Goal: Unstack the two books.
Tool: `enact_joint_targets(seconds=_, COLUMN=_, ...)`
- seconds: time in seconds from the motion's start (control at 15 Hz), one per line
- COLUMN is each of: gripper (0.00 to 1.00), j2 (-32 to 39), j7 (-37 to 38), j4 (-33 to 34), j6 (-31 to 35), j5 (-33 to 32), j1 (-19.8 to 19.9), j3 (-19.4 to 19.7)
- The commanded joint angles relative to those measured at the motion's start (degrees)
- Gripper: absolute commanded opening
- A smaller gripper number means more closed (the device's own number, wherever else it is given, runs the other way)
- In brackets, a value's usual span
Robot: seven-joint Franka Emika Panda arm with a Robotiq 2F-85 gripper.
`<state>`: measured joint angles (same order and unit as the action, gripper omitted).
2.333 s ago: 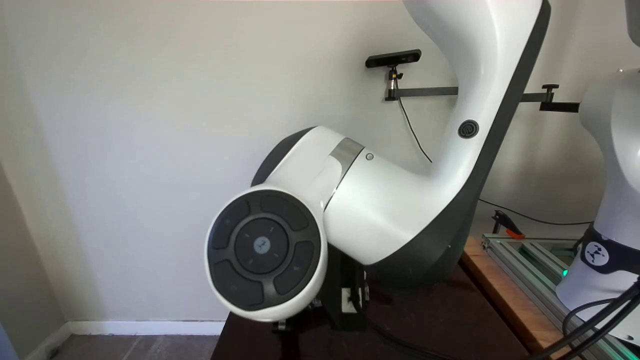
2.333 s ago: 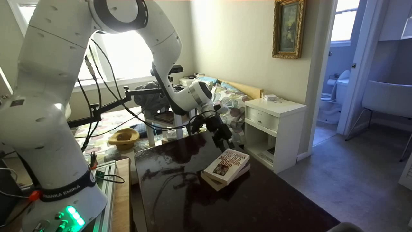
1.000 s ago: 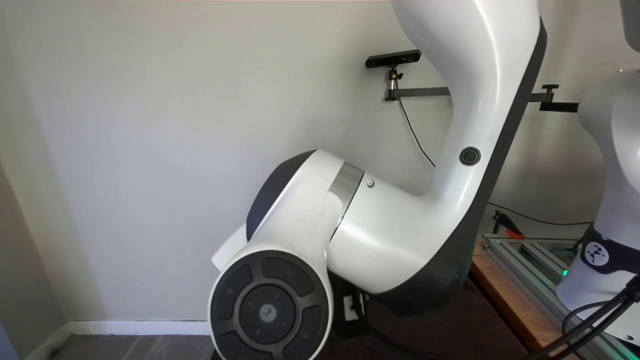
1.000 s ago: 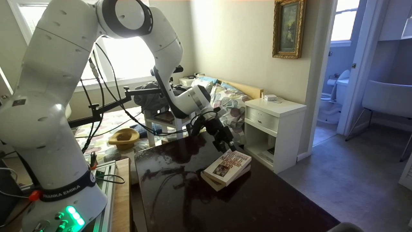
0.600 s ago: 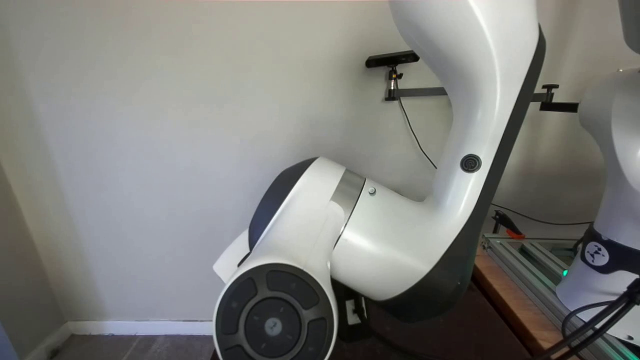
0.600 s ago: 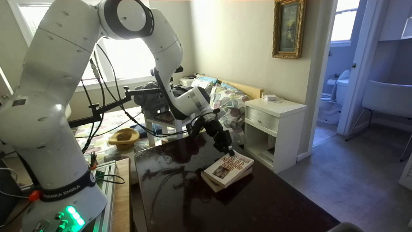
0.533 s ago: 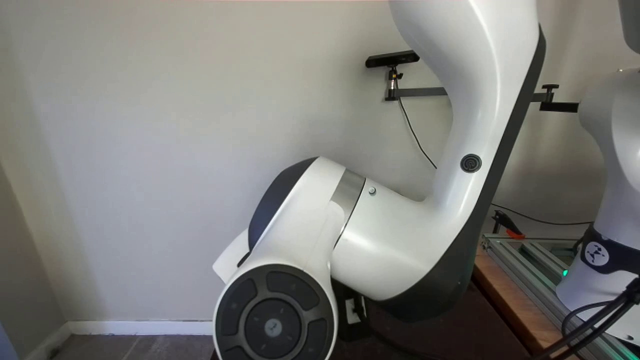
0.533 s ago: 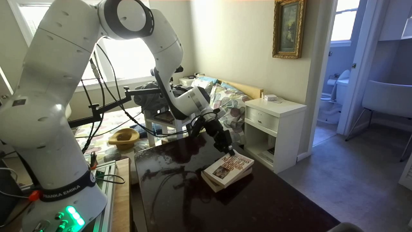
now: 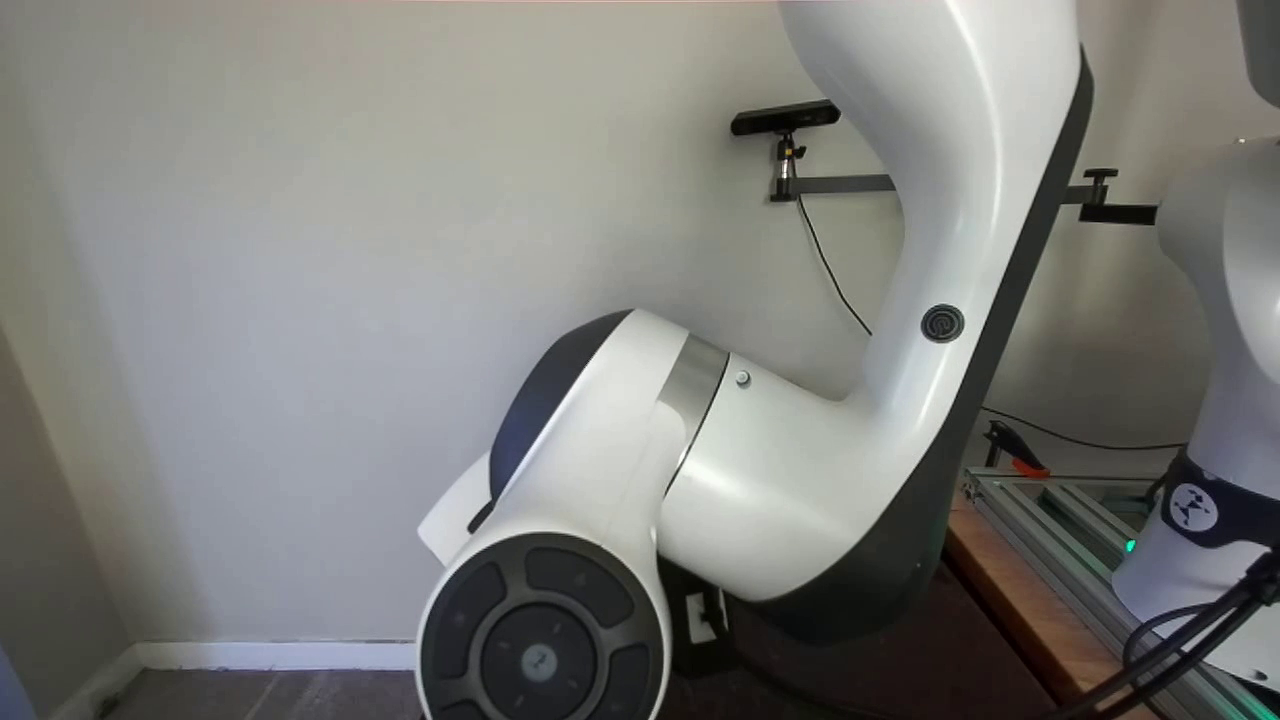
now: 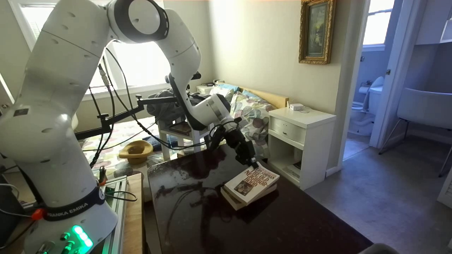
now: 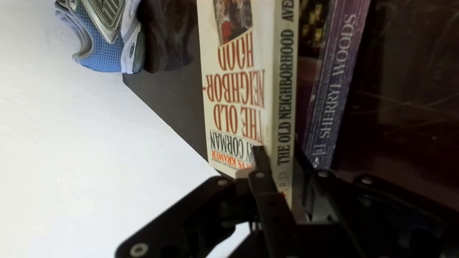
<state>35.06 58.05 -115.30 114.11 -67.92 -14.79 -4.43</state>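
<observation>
Two stacked books lie on the dark table. The upper book, cream with reddish lettering (image 10: 251, 181), has its spine toward the camera in the wrist view, its cover (image 11: 233, 89) on the left. Below it is the lower book (image 11: 331, 89), its purple-blue spine visible and most of its cover hidden; in an exterior view only a pale edge of the lower book (image 10: 236, 204) shows. My gripper (image 11: 278, 147) is shut on the upper book's far end, one finger (image 11: 263, 161) across the cover, the other beneath it, between the books. That end looks slightly raised.
The dark table (image 10: 300, 218) ends close beyond the books. A white nightstand (image 10: 317, 148) stands past that edge. A blue-grey sneaker (image 11: 102, 43) shows in the wrist view. A yellow hat (image 10: 136, 151) sits near the bed.
My gripper came down to the stack and its jaws closed on the upper book. Both books turned slightly. In the last half second, gripper and the upper book's far end rose a little.
</observation>
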Motion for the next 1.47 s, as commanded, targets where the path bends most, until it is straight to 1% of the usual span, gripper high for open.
enact_joint_targets(seconds=0.0, gripper=0.05, j2=-2.7, j7=-0.6, j4=-0.1, j6=-1.6, j5=0.4, j1=0.0, j3=-1.3)
enact_joint_targets(seconds=0.33, gripper=0.05, j2=-8.0, j7=-1.5, j4=-1.4, j6=-1.3, j5=4.9, j1=0.7, j3=-3.3)
enact_joint_targets(seconds=0.6, gripper=0.05, j2=-9.6, j7=-2.5, j4=-0.8, j6=-0.9, j5=10.3, j1=0.2, j3=-4.9)
enact_joint_targets(seconds=0.8, gripper=0.05, j2=-9.1, j7=-2.6, j4=0.3, j6=-0.9, j5=11.7, j1=-0.8, j3=-5.5)
enact_joint_targets(seconds=1.4, gripper=0.05, j2=-5.7, j7=-2.4, j4=2.2, j6=-1.0, j5=12.4, j1=-3.1, j3=-6.1)
